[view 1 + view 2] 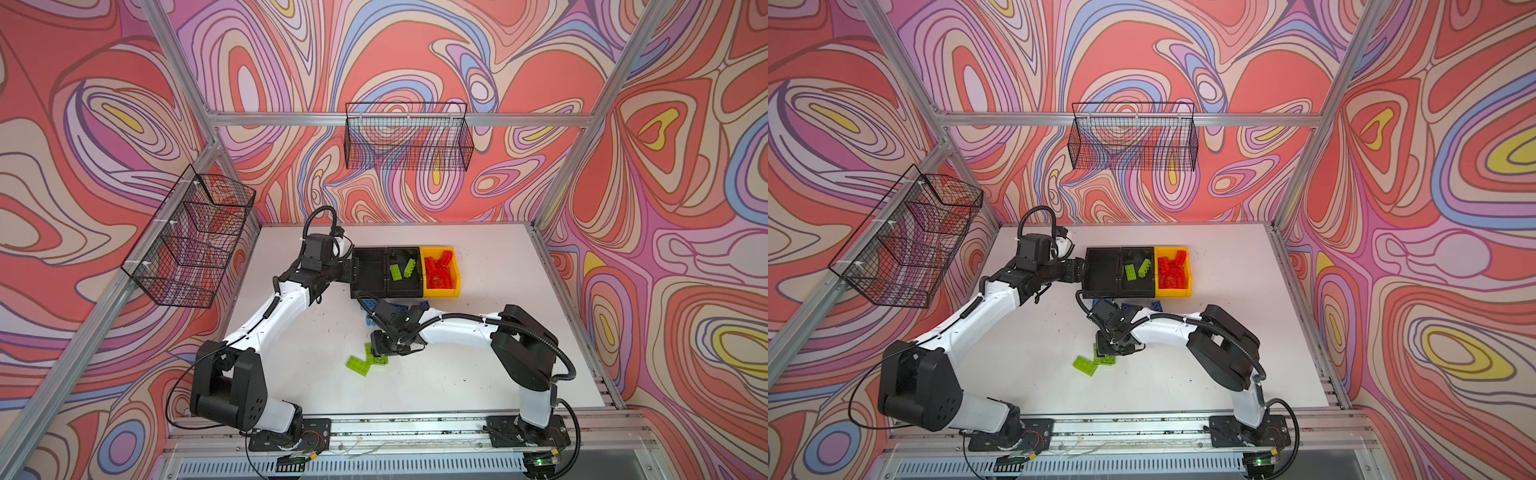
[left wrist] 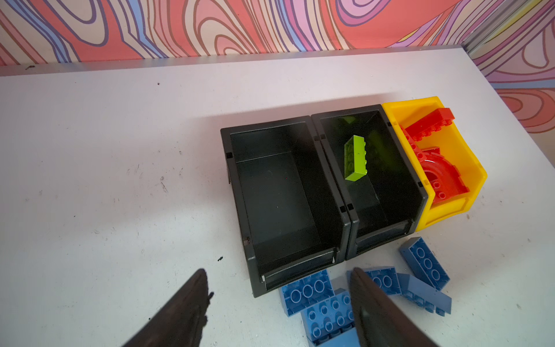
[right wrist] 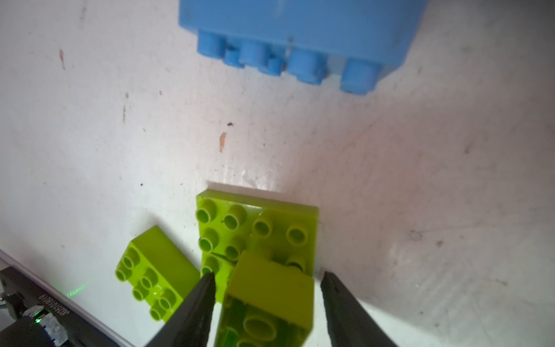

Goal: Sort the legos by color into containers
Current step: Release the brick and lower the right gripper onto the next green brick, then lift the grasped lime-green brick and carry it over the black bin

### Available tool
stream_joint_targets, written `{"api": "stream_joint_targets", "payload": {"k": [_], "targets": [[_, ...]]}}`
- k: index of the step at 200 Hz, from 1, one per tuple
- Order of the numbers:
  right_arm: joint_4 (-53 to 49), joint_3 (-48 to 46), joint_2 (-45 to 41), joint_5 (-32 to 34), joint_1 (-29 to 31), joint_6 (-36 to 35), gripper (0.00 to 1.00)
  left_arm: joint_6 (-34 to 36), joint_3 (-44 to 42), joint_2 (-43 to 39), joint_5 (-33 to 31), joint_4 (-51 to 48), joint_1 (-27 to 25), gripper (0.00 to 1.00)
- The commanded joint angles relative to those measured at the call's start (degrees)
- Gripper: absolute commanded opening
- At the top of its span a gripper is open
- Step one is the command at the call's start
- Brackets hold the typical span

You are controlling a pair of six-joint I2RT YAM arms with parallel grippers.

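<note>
**Entry: lime green brick awaiting pickup, hazards at the grasp**

Setting: a white tabletop [image 1: 478,374] is sitting inside swirl-patterned pink and lilac walls [image 1: 415,62]. Three small open plastic bins are standing in a touching row. They are an empty black bin [image 2: 270,186], a second black bin [image 2: 369,204] holding lime green studded bricks [image 2: 356,159], and a yellow bin [image 2: 450,207] holding red studded bricks [image 2: 429,123] and a red arch piece [image 2: 441,177]. Blue studded bricks [image 2: 306,291] are lying loose just in front of the black bins.

Right gripper [image 3: 267,275]: it is reaching down among four green bricks well apart from the bins. Its jaws are standing spread around a tipped lime green brick [image 3: 270,288], with a narrow gap on each side, so nothing is being pinched yet. That brick is leaning on a studs-up green brick [image 3: 270,222]. Two more green bricks are lying just beside.

Left gripper [image 2: 279,270]: its jaws are standing wide apart and empty, hovering just beside the empty black bin.

Hazards, as judged:
- The tipped brick is offering slanted, smooth faces, so closing jaws may twist it or squeeze it out.
- It is resting on the lower brick's studs, so lifting may drag that brick along.
- One finger is sitting close to another green brick and may nudge it.
- The two black bins are looking alike, so green could land in the empty one.
- The left gripper is sitting near enough to shove the row.
</note>
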Motion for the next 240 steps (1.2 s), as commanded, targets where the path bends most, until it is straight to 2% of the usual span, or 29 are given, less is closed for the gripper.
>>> {"api": "stream_joint_targets", "payload": {"k": [1,41,58,118,179,197,240], "targets": [[-5.42,2.40,1.26,4.88,1.33,-0.75,0.54,0.80,1.23,-0.34,-0.26,-0.66,0.39,0.77],[-7.67,3.56,1.31,5.75,1.38,-2.03,0.33,0.76,1.23,-0.26,-0.25,-0.71,0.39,0.77],[-9.20,4.51,1.34,6.40,1.36,-2.71,0.29,0.80,1.23,-0.26,-0.21,-0.69,0.39,0.77],[-13.67,8.89,-0.34,7.72,-0.67,-8.53,0.26,0.71,1.28,-0.41,-0.14,-0.68,0.39,0.77],[-11.62,16.02,-2.84,9.60,-15.81,-18.73,0.26,0.80,1.36,-0.84,-0.26,-0.69,0.39,0.77],[-10.60,19.93,0.26,8.45,-19.89,-21.69,0.26,0.80,1.38,-0.79,0.00,-0.67,0.39,0.77],[-11.69,34.56,11.28,9.85,-24.59,-26.91,0.27,1.06,1.25,-1.32,-0.50,-0.73,0.40,0.77]]}}
